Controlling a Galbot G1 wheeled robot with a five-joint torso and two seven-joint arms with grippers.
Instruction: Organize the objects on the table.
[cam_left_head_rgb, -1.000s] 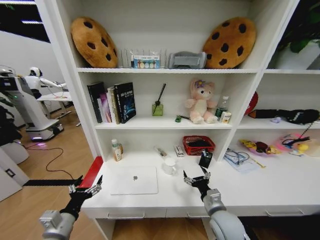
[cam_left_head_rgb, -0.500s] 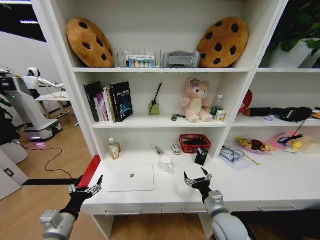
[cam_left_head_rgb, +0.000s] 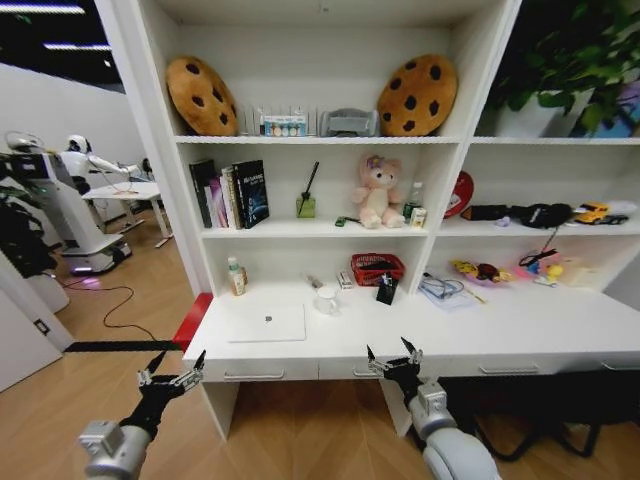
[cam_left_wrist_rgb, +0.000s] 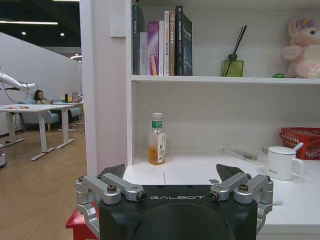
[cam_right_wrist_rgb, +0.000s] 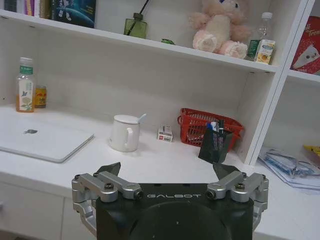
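Observation:
The long white table (cam_left_head_rgb: 500, 335) stands ahead of me, apart from both grippers. On it lie a silver laptop (cam_left_head_rgb: 266, 323) (cam_right_wrist_rgb: 42, 140), a white mug (cam_left_head_rgb: 326, 300) (cam_right_wrist_rgb: 125, 133), a green-capped bottle (cam_left_head_rgb: 236, 276) (cam_left_wrist_rgb: 157, 140) and a black holder with dark pens (cam_left_head_rgb: 386, 289) (cam_right_wrist_rgb: 215, 141). A tiny green toy car (cam_left_head_rgb: 341, 222) sits on the shelf beside the pink bear. My left gripper (cam_left_head_rgb: 172, 372) (cam_left_wrist_rgb: 172, 171) hangs open over the floor, left of the desk. My right gripper (cam_left_head_rgb: 394, 360) (cam_right_wrist_rgb: 167, 168) is open and empty before the drawers.
A red mesh basket (cam_left_head_rgb: 376, 268) stands behind the pen holder. Papers and glasses (cam_left_head_rgb: 445, 289) lie to the right, with colourful toys (cam_left_head_rgb: 480, 271) beyond. A red box (cam_left_head_rgb: 192, 322) sits at the desk's left end. Wooden floor stretches left towards another robot (cam_left_head_rgb: 60, 205).
The whole picture has shifted: the camera has drawn back, so the desk and shelves look smaller and farther. Both grippers keep the same open pose.

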